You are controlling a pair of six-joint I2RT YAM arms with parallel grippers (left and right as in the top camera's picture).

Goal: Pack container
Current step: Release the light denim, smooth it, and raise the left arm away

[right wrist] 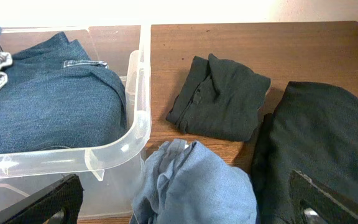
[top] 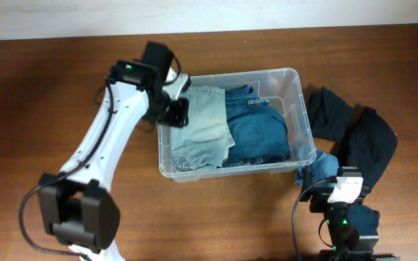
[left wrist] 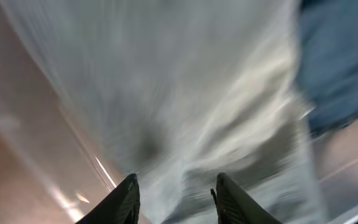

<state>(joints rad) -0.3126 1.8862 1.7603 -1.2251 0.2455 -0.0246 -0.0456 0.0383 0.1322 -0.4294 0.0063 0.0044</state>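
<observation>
The clear plastic container (top: 301,101) sits mid-table and holds a pale grey-green folded garment (top: 203,127) on the left and folded blue denim (top: 260,130) on the right. My left gripper (top: 173,109) hovers over the container's left rim, above the pale garment (left wrist: 185,93); its fingers (left wrist: 174,193) are apart and empty, and the view is blurred. My right gripper (right wrist: 182,205) is open near the container's front right corner (right wrist: 114,152), over a light blue cloth (right wrist: 197,186).
Two dark garments lie right of the container: a folded one (top: 330,114) (right wrist: 219,96) and a larger one (top: 372,145) (right wrist: 319,143). The light blue cloth (top: 324,167) lies at the container's front right corner. Bare wooden table (top: 35,109) spreads to the left.
</observation>
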